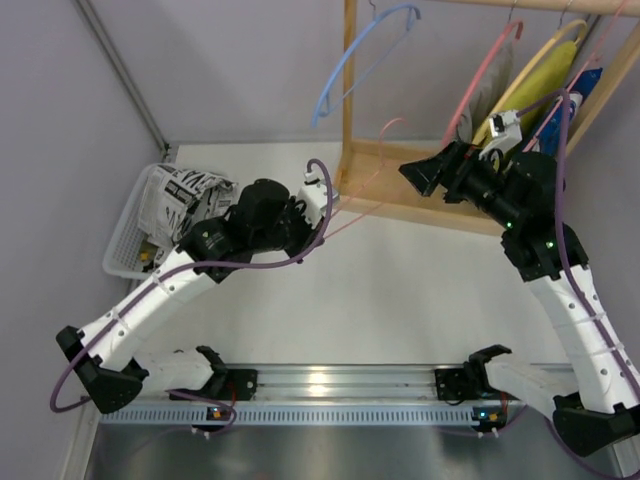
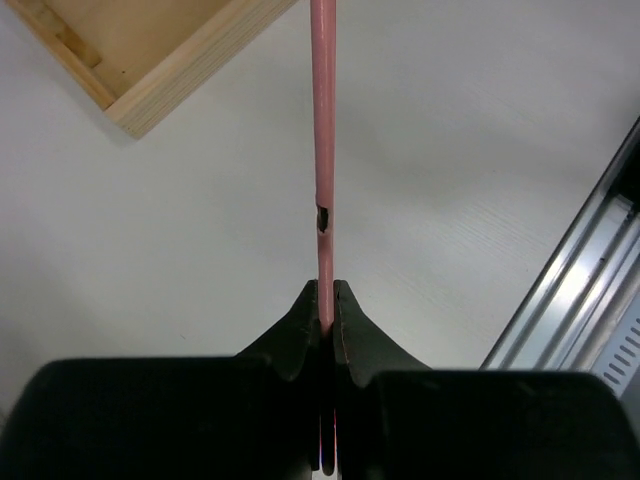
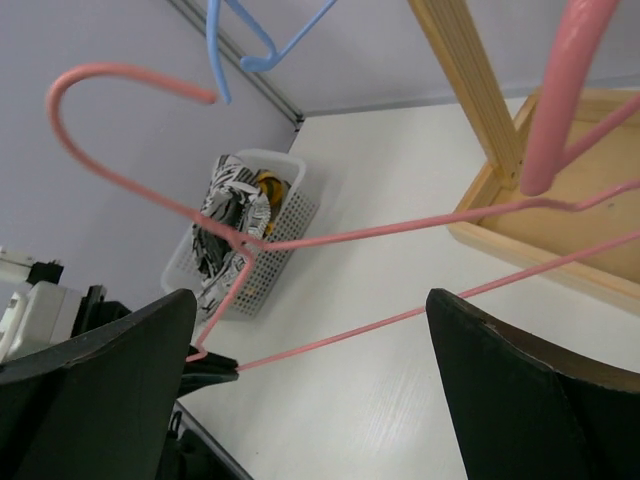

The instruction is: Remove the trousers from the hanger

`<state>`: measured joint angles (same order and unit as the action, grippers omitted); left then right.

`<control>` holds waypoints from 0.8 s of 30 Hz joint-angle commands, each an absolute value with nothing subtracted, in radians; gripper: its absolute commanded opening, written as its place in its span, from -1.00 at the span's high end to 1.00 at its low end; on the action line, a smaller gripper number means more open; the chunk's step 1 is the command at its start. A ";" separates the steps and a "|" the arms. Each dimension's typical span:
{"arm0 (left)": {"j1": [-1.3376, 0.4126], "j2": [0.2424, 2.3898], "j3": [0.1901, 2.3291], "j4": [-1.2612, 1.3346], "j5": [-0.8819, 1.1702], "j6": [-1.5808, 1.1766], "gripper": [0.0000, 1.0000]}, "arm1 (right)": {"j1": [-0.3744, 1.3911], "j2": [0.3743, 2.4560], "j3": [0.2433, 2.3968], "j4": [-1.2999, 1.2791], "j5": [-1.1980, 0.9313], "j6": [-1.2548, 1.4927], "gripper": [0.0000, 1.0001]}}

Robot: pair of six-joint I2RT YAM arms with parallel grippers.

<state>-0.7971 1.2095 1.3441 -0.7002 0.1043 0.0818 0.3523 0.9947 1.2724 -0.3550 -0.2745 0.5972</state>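
The trousers (image 1: 178,200), in a busy black-and-white print, lie bunched in a white basket (image 1: 122,240) at the far left; they also show in the right wrist view (image 3: 225,215). The thin pink hanger (image 1: 372,190) is bare and held above the table, hook up. My left gripper (image 1: 322,203) is shut on one end of the hanger's wire (image 2: 323,150), jaws tight on it (image 2: 326,292). My right gripper (image 1: 422,172) is open and empty, to the right of the hanger; its wires (image 3: 400,232) cross between the spread fingers (image 3: 310,300).
A wooden rack with a post (image 1: 350,90) and a base frame (image 1: 430,208) stands at the back right. It carries a light blue hanger (image 1: 352,58), a thicker salmon hanger (image 1: 487,72) and yellow clothing (image 1: 535,75). A metal rail (image 1: 330,380) runs along the near edge.
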 commanded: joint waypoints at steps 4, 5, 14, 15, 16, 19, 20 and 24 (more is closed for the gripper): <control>-0.733 1.267 1.536 -0.755 0.213 0.118 1.00 | 0.240 0.976 1.396 -0.373 -0.318 0.560 -0.99; -0.730 1.300 1.584 -0.799 0.181 0.121 1.00 | 0.229 0.979 1.420 -0.380 -0.322 0.555 -0.99; -0.585 1.465 1.861 -0.927 0.236 0.232 1.00 | 0.114 0.971 1.486 -0.460 -0.376 0.522 -0.99; -0.575 1.489 1.879 -0.936 0.248 0.232 1.00 | 0.106 0.966 1.486 -0.462 -0.382 0.522 -0.99; -0.557 1.503 1.923 -0.937 0.249 0.229 1.00 | 0.095 0.966 1.486 -0.463 -0.383 0.523 -0.99; -0.554 1.586 2.061 -0.937 0.261 0.213 1.00 | 0.071 0.969 1.488 -0.459 -0.399 0.532 -0.99; -0.552 1.613 2.104 -0.937 0.265 0.203 1.00 | 0.066 0.973 1.486 -0.454 -0.400 0.538 -0.99; -0.554 1.779 2.314 -0.954 0.293 0.155 1.00 | 0.046 0.983 1.499 -0.440 -0.384 0.534 -0.99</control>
